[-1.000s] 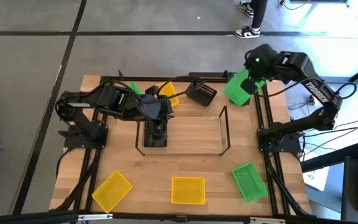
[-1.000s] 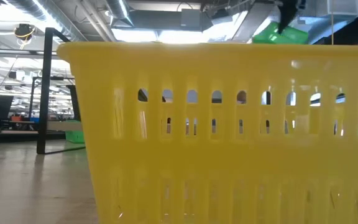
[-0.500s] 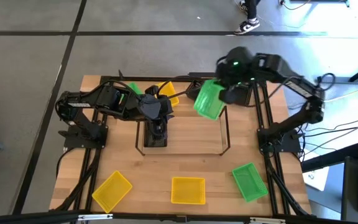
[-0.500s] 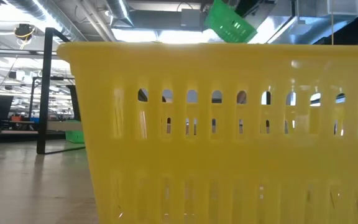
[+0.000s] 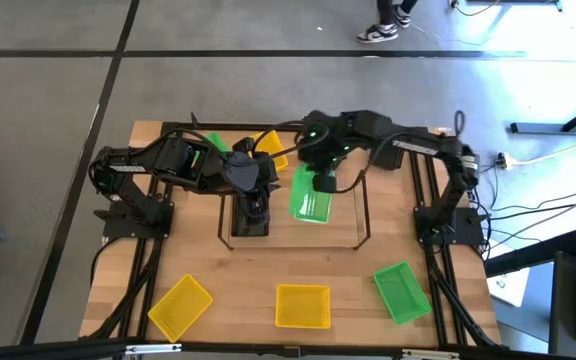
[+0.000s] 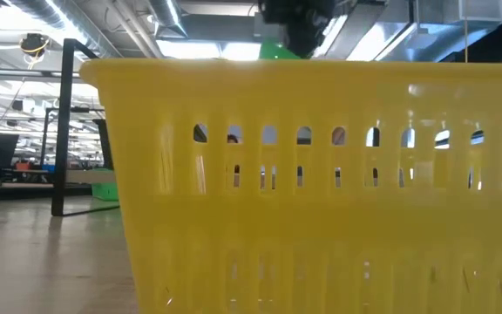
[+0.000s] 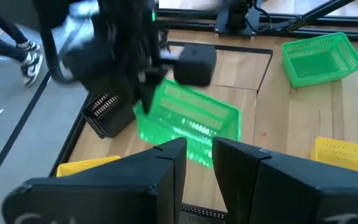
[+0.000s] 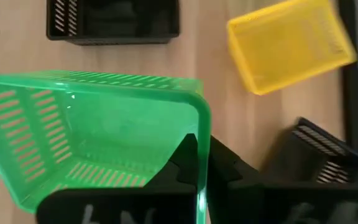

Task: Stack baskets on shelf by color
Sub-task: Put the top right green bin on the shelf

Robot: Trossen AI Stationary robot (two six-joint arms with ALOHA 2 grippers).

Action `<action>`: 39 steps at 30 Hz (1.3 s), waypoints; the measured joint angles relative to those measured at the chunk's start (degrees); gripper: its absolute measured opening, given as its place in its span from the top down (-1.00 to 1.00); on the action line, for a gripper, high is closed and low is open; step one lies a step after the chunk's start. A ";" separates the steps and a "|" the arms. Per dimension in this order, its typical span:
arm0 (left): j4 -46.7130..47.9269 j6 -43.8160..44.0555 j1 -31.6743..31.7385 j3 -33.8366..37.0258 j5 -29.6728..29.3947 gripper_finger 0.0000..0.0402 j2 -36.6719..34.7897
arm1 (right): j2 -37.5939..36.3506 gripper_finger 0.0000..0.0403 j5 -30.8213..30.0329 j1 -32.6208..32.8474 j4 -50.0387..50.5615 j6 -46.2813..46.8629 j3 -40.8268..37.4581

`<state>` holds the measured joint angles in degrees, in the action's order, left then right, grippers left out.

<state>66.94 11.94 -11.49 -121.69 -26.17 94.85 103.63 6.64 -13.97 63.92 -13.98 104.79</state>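
Right claw (image 5: 320,183) clenched on green basket (image 5: 311,197) rim, hanging tilted over shelf (image 5: 362,212) middle; level it, lower straight inside the wires, clear of left claw (image 5: 253,212), released at shelf's middle.

The right gripper (image 5: 320,183), jaws clamped on a green basket (image 5: 311,197), swings from the frame's upper right to centre, above the shelf (image 5: 362,212).
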 joint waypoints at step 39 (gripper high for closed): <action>15.30 20.96 1.31 0.00 -0.97 0.66 0.00 | 14.89 0.86 6.68 0.17 -3.80 6.21 -0.02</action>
<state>82.24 32.91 -10.17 -121.69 -27.14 94.85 118.52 13.32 -13.80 60.12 -7.77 104.77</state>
